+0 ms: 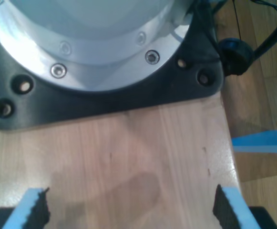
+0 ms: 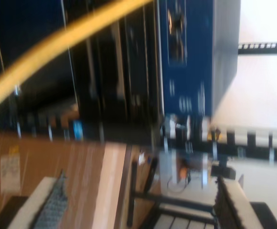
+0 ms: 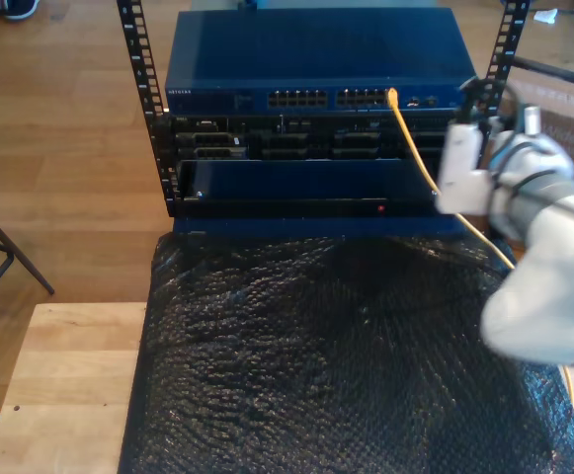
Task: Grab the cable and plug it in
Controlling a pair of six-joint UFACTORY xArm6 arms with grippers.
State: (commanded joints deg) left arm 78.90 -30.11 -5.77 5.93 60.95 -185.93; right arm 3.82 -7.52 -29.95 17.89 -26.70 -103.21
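The yellow cable (image 3: 412,143) has its tip at a port on the blue switch's (image 3: 311,59) front, toward the exterior view's right. From there it runs down past a white arm to the table edge. That arm carries my second gripper (image 3: 460,166), close beside the cable. In the blurred second wrist view the cable (image 2: 57,43) crosses well ahead of my second gripper (image 2: 138,210), which is open with nothing between its pads. My first gripper (image 1: 131,210) is open over bare wood, facing a robot base (image 1: 95,52).
The switch sits in a black rack (image 3: 148,109) with more units and a blue panel (image 3: 306,180) below it. A black bubble-wrap sheet (image 3: 336,355) covers the wooden table (image 3: 69,375). A dark metal leg (image 3: 10,252) stands on the floor at the exterior view's left.
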